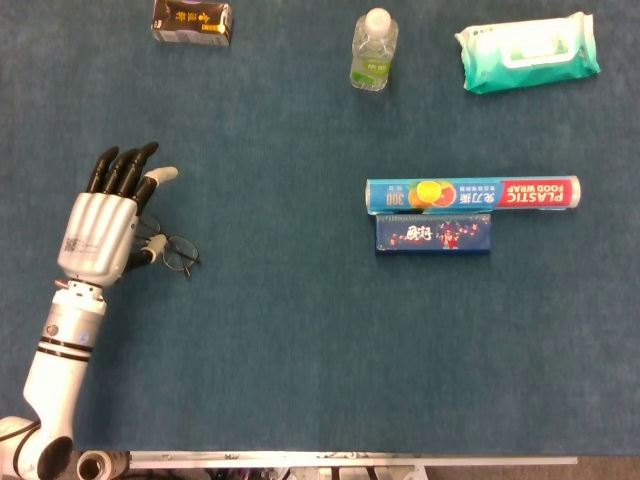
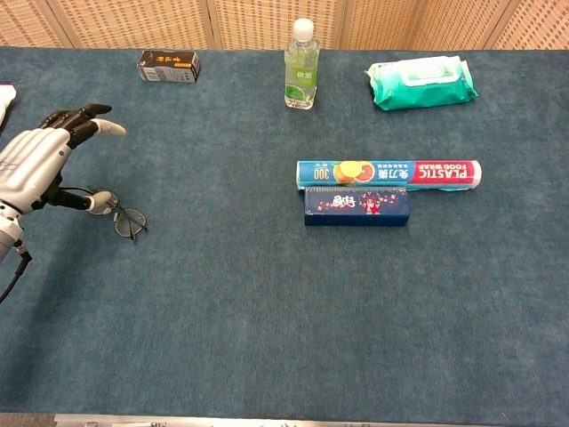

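In the head view, the left hand [image 1: 100, 225] spreads wide, holding nothing; the eyeglasses [image 1: 172, 250] lie at its 4 o'clock, perhaps touching the thumb. The food wrap roll [image 1: 472, 194] touches a blue box [image 1: 433, 234], well apart at 3 o'clock.

In the chest view, the water bottle [image 2: 301, 65], wet wipes pack [image 2: 420, 82] and dark box [image 2: 169, 65] stand at 12 o'clock on the table [image 2: 267, 311].

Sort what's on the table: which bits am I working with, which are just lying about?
In hand: left hand, fingers spread; eyeglasses beside its thumb.

Lying about: plastic wrap box, dark blue box, water bottle, wet wipes pack, small dark carton.
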Controlling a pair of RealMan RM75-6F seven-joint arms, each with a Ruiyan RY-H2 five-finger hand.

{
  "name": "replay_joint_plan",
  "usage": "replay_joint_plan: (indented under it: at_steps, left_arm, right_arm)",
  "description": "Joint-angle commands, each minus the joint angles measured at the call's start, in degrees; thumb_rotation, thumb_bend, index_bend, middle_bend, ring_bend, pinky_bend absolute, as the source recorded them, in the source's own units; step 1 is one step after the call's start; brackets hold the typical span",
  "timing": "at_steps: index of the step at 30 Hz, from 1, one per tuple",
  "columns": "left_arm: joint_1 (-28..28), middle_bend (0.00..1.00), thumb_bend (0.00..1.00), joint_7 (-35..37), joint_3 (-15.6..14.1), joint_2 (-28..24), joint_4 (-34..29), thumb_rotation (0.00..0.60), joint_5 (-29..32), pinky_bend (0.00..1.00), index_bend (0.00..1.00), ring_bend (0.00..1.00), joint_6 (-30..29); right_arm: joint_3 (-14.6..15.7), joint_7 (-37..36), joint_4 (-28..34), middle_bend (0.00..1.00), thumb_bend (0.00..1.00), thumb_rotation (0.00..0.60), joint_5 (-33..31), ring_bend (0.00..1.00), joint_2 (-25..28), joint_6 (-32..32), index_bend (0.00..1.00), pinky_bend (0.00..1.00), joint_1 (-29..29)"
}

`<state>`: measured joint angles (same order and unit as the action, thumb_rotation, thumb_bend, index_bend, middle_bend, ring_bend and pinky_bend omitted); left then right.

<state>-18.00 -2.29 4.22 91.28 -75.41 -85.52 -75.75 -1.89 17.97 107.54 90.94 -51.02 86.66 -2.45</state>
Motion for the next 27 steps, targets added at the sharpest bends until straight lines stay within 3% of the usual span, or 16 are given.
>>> replay_joint_plan:
  at_steps: [1,27]
  left_arm:
    - [-0.23,0.09,0.17,0.19,-0.04,0.58,0.96,0.6,0.39,0.05,0.22,0.1,0.5]
    - [-1.7,0.09,0.17,0.66,-0.89,5.15,9.32,0.6,3.67,0.05,0.22,0.1,6.03]
  right_arm:
    - [0.01,-0.05,0.02,0.21,0.04,0.6,0.04,0.18,0.02,0.02,0.23,0.3,0.01]
    - [-0.04,-0.62,0.19,0.21,0.04,0.6,0.15,0.18,0.36,0.24,0.24,0.3,0.15]
